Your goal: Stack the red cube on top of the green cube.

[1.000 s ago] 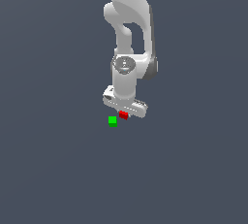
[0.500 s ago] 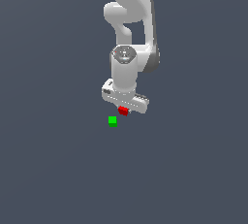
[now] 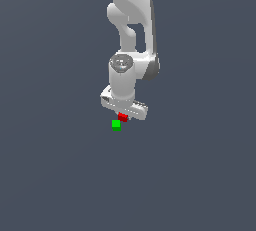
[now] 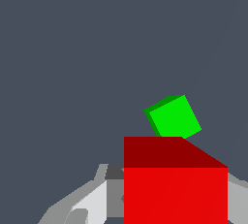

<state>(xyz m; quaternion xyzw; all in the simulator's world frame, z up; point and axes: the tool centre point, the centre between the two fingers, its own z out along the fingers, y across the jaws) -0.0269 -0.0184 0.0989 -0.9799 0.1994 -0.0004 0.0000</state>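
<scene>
Near the middle of the desk, well clear of every edge, the green cube (image 3: pixel 116 124) sat alone on the bare grey surface, nothing around it or barring the way. Just to the exterior view's right and slightly above it, the gripper (image 3: pixel 123 117) held the red cube (image 3: pixel 123 117), fingers (image 4: pixel 92 200) closed on its sides. Compared with a second before, the gripper and red cube had drawn nearer over the green cube.

The red cube (image 4: pixel 175 189) is cut off by the wrist view's edge and hides the green cube's (image 4: pixel 173 117) lower corner.
</scene>
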